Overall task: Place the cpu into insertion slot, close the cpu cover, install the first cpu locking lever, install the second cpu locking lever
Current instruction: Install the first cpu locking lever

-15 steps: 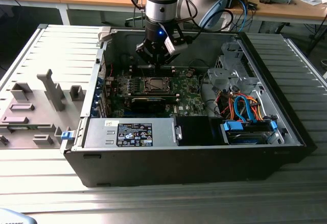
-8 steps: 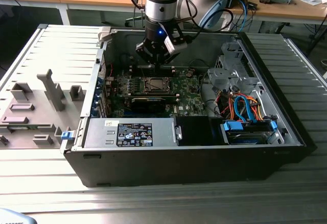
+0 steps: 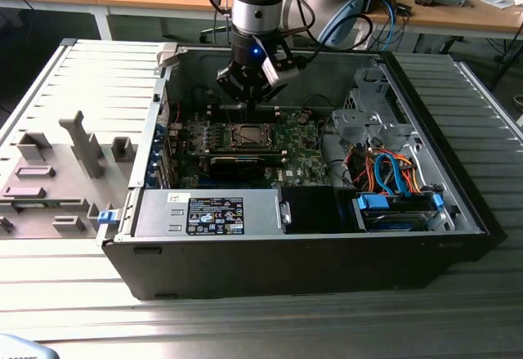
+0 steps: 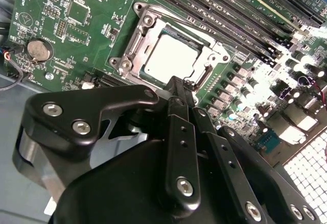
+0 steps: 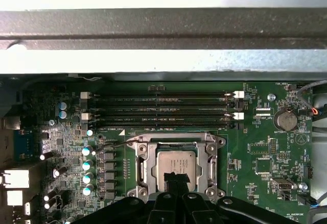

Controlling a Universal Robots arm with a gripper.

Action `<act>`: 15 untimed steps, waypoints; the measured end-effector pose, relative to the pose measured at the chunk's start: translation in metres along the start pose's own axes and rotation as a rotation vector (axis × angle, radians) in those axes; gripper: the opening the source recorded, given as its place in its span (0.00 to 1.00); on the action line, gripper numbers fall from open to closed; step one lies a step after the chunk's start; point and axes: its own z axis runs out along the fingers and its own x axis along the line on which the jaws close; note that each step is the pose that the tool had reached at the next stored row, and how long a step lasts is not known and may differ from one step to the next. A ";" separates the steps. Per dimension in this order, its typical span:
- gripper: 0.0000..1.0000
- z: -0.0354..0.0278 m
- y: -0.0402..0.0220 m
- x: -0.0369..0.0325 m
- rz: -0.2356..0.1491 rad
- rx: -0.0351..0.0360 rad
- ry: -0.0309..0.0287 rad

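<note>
in the second wrist view the black gripper (image 4: 186,87) takes up the near ground, its linkage arms and silver bolts spreading back toward the camera while the two slim fingers (image 4: 176,94) run forward side by side and meet at their tips, pressed together with nothing seen between them. those tips sit right at the near edge of the cpu (image 4: 170,56), though whether they touch it cannot be told.

the cpu is a flat square with a pale silvery-grey metal top, lying level inside the insertion slot (image 4: 134,43). the cpu cover (image 4: 211,60), a thin silvery frame with a square middle opening, lies down flat around the chip, with round screw heads at the corners. in the first wrist view the same closed fingertips (image 5: 175,180) overlap the near edge of the cpu (image 5: 176,165), and the cover (image 5: 212,157) frames it on all sides. a thin wire lever (image 5: 115,143) juts out from one side of the socket over the green motherboard (image 5: 255,173).

beyond the socket lie long black memory slots (image 5: 161,109) with white clips, and off to one side a round coin battery (image 5: 285,119); farther still is the grey wall of the case.

in the exterior view the arm reaches down into the open computer case (image 3: 458,187), the gripper (image 3: 249,101) hanging just above the socket on the motherboard (image 3: 302,159).
</note>
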 end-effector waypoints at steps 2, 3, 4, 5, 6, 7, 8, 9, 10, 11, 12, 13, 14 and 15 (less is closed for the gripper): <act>0.11 -0.0001 0.0001 0.0000 0.000 0.0000 0.0000; 0.11 -0.0002 0.0001 0.0000 0.000 0.0000 0.0000; 0.11 -0.0004 0.0003 0.0000 0.000 0.0000 -0.0001; 0.11 -0.0007 0.0002 0.0000 0.000 -0.0001 -0.0001; 0.11 -0.0010 0.0002 0.0003 0.000 0.0000 0.0000; 0.11 -0.0012 0.0002 0.0010 0.000 -0.0002 -0.0003; 0.11 -0.0022 0.0001 0.0015 0.000 0.0001 -0.0005; 0.11 -0.0026 0.0002 0.0019 0.000 -0.0001 -0.0006; 0.11 -0.0031 0.0001 0.0022 0.000 -0.0001 -0.0007; 0.11 -0.0032 0.0001 0.0022 0.000 -0.0003 -0.0009; 0.11 -0.0034 0.0001 0.0025 0.000 0.0000 -0.0007; 0.11 -0.0034 0.0001 0.0026 0.000 0.0000 -0.0007; 0.11 -0.0034 0.0001 0.0027 0.000 -0.0001 -0.0007; 0.11 -0.0034 0.0001 0.0028 0.000 0.0000 -0.0008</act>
